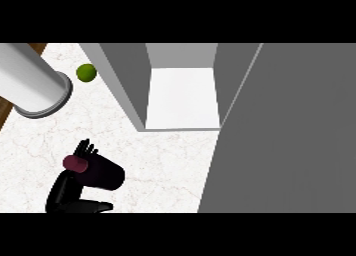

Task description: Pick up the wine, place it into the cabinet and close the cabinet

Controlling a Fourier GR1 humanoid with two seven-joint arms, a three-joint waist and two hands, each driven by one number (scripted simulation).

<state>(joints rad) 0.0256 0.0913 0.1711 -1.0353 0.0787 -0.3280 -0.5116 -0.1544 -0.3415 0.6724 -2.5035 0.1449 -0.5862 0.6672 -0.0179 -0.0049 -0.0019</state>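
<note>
- the cabinet door (299,140) stood swung wide and filled the right of the head view. you risked clipping its near edge if you carried the load straight across, which could jar the bottle.
- the cabinet (125,80) was open with a pale shelf inside. its left wall stood between the bottle and that shelf, so a low, direct path would likely have struck the wall.
- a pale grey cylinder (26,80) hung at upper left. i could not tell what it was, and it hid part of the counter (166,165).
- the wine (100,174) stood upright at lower left, well apart from the cabinet, with its magenta cap pointing up. carried upright, the bottle could have caught the opening.
- your left hand (66,192) had its fingers open round the wine. they had not yet closed on it, so you could not judge slip. the right hand did not show.
- a green lime (86,72) sat near the cabinet's left wall. a wide swing might have knocked it.
</note>
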